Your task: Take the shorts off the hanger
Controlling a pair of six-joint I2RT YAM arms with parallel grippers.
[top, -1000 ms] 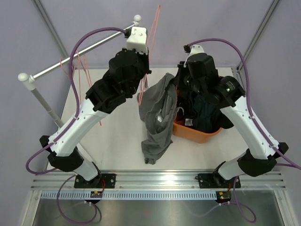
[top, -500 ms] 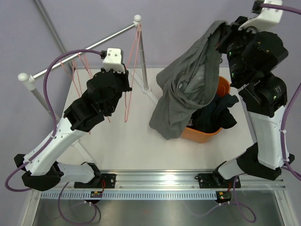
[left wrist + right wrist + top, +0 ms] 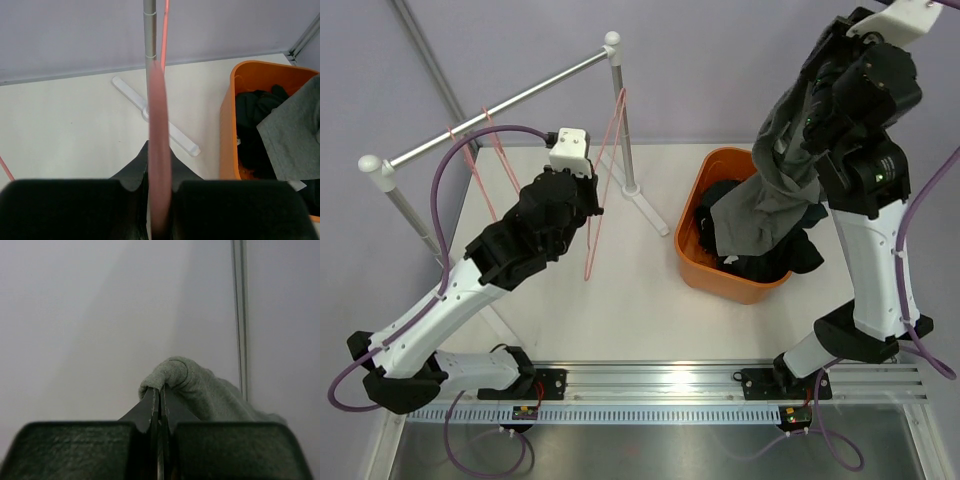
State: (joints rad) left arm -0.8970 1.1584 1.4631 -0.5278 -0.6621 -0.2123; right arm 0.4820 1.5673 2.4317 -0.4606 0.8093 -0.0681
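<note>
The mid-grey shorts [image 3: 775,190] hang from my right gripper [image 3: 160,390], which is shut on a fold of their cloth [image 3: 197,382], raised high at the right. Their lower end drapes into the orange basket [image 3: 720,282]. Dark shorts [image 3: 717,203] lie inside the basket, seen also in the left wrist view as dark shorts [image 3: 256,112] beside the grey shorts [image 3: 295,135]. My left gripper [image 3: 160,150] is shut on the bare pink hanger [image 3: 159,100], which hangs from the rail as a thin pink hanger [image 3: 605,160] beside the rack post.
A clothes rack rail [image 3: 500,110] runs across the back left on a post [image 3: 625,150] with a white foot [image 3: 648,208]. Two more pink hangers [image 3: 490,165] hang from the rail further left. The basket [image 3: 227,125] stands at the right of the table.
The right arm swung up and right, carrying the grey shorts off the hanger to above the basket. The left arm drew back and lower, still holding the now bare hanger.
</note>
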